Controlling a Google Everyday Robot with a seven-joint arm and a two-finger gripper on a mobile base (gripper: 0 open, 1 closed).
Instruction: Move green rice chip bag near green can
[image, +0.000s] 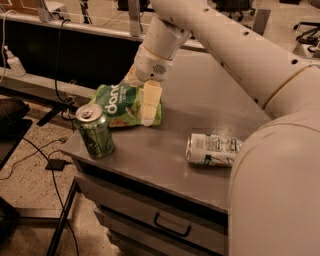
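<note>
Fig.: hand (148, 106) open over rt end of green rice chip bag (119, 104) on desk (200, 95); green can (94, 131) stood near, front-left; silver can (212, 149) lay well rt.

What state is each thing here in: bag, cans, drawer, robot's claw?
Light-green crinkly snack bag: lying on the table top.
Green metal drink can: standing upright.
Silver-white metal can with green stripes: lying on its side.
Grey metal drawer with dark handle: shut.
Gripper: down on the bag's end away from the green can.
</note>
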